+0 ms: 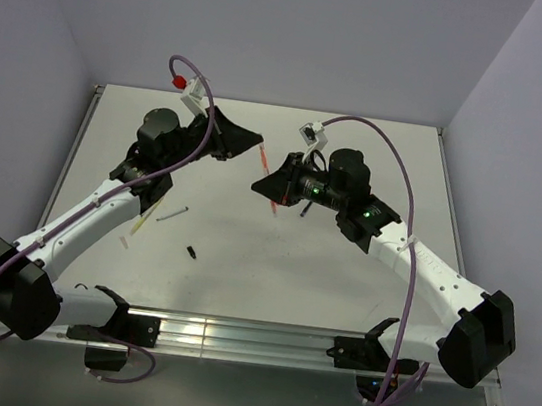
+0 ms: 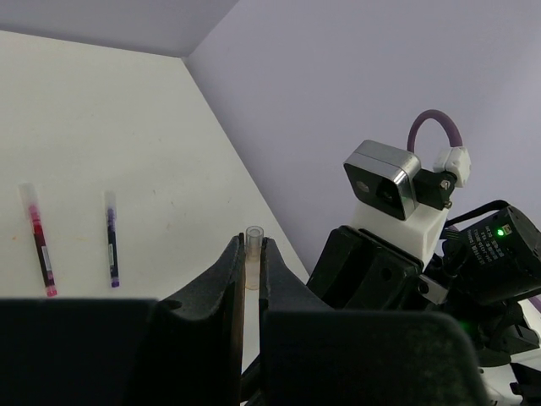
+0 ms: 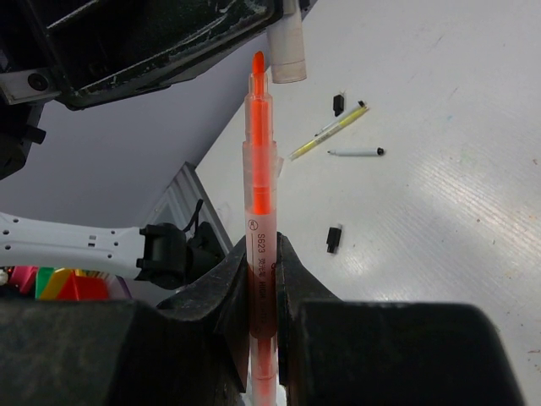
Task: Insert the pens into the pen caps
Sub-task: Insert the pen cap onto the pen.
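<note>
Your right hand [image 3: 260,254] is clenched on the orange pen [image 3: 258,169], gripping it mid-barrel at the printed label. The pen stands straight out of the fingers, its tip just beside the clear cap [image 3: 287,51] and not yet in it. Treat the pen as light and stiff. Its smooth plastic will likely pivot or slide in a two-finger pinch if the tip catches the rim, so that mid-barrel hold suits it.

Your left hand [image 2: 252,254] grasps the clear cap by its lower part, open mouth free beyond the fingertips. The cap looks tiny and thin-walled, so it probably squirts out under side load. Push along its axis.

Past the clear cap, on the worktop [image 3: 439,169], lie a yellow pen [image 3: 330,134], a white-black pen [image 3: 355,153] and a black cap [image 3: 333,238].
</note>
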Motion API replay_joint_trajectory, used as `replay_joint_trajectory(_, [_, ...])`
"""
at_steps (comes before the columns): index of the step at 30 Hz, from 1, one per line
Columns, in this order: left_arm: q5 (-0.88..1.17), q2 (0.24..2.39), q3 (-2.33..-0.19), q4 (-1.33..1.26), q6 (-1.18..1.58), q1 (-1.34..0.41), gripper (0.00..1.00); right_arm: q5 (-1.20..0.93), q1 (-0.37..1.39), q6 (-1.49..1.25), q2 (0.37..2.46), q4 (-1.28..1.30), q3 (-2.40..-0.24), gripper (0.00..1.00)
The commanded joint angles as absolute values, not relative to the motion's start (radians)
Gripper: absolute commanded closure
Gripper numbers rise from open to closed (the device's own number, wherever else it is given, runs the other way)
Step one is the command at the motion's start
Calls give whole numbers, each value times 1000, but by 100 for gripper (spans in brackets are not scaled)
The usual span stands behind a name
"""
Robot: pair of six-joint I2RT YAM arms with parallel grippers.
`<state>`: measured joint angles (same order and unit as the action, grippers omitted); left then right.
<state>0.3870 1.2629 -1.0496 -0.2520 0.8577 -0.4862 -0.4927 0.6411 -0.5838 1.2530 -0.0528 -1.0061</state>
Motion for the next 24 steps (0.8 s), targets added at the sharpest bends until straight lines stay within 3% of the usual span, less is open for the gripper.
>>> replay_joint_trajectory(1, [356,1235,-1072,-256,833,-489,100,-511,635,-584,1227,-100,-1014,100])
replay_joint_trajectory(24, [387,1226,-1065,-282,850,-469,100,-451,673,-557,1221,-54,-991,100])
